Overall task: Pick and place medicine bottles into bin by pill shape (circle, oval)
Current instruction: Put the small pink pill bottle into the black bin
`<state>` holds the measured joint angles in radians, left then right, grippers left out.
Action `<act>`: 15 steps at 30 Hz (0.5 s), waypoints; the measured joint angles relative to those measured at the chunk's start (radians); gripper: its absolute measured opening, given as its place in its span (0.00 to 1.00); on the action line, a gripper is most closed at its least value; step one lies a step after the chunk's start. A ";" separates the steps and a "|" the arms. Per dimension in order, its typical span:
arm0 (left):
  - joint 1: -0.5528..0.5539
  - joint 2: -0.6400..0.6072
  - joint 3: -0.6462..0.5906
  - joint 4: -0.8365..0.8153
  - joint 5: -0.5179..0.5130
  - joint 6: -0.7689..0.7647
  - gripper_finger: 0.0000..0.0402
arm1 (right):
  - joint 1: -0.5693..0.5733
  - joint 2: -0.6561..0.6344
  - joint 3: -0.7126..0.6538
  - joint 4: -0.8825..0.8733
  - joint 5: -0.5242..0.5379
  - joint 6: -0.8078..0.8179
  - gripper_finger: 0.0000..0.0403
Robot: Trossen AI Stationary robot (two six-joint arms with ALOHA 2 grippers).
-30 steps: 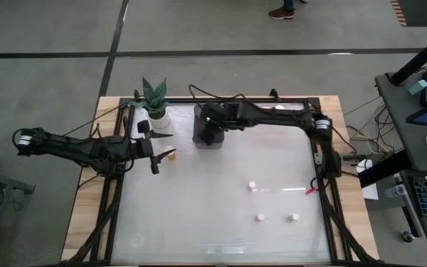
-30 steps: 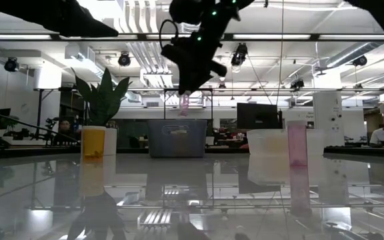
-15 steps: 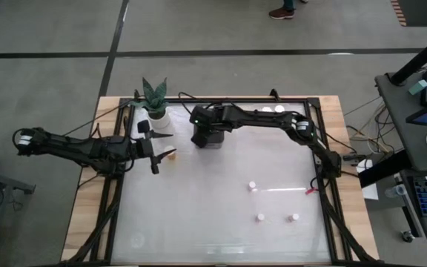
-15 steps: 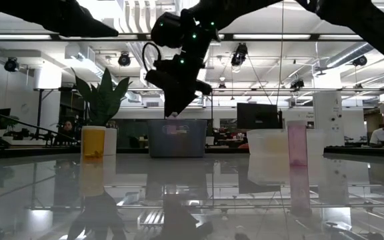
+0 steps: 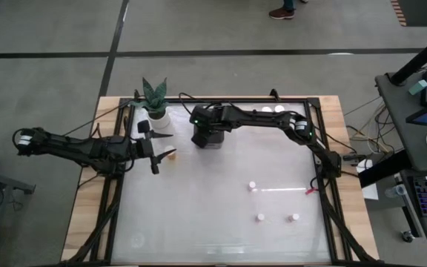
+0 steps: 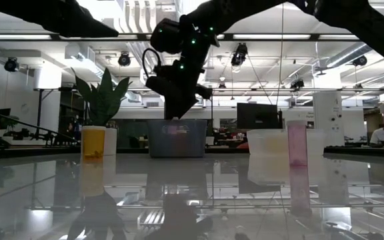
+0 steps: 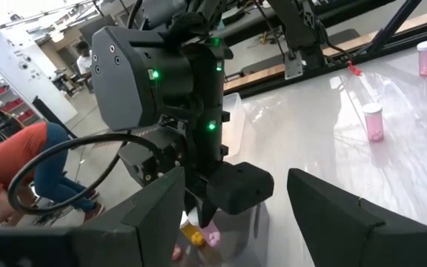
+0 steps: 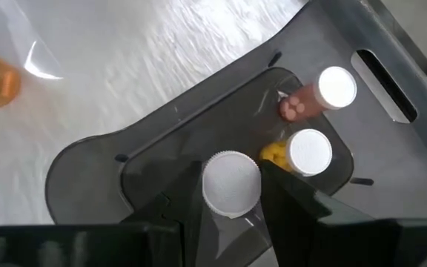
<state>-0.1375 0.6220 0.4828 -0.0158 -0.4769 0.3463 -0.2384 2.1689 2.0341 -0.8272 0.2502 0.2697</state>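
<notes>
The right claw (image 8: 232,215) is lowered over the dark bin (image 5: 207,127) at the far side of the worktop (image 5: 221,222), its fingers (image 8: 288,204) closed narrowly on a white-capped medicine bottle (image 8: 231,183). The held bottle sits inside the bin's rim, above the floor of the bin. Two more capped bottles lie on the bin floor just beside it: one with a pinkish body (image 8: 325,93) and one with yellow contents (image 8: 302,153), near the wall with the handle slot. In the low view the right claw (image 6: 177,110) hangs directly above the bin (image 6: 177,138).

The left claw (image 5: 156,153) hovers over the worktop's left edge, near the bin and apart from it; its fingers (image 7: 332,211) are spread wide with nothing between them. An orange-bodied bottle (image 5: 169,155) stands just beside it. A potted plant (image 5: 155,104) stands at the far left corner.

Three small white-capped bottles remain on the open surface, well apart from both arms: one mid-worktop (image 5: 252,185) and two nearer the front edge (image 5: 260,217) (image 5: 295,217). The front left part of the surface is bare glossy white.
</notes>
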 joint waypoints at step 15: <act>0.000 0.000 0.000 0.000 0.000 0.000 0.56 | -0.011 0.000 -0.060 0.071 0.000 0.009 0.28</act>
<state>-0.1379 0.6224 0.4828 -0.0158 -0.4767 0.3462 -0.2497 2.1693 1.9739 -0.7567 0.2504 0.2783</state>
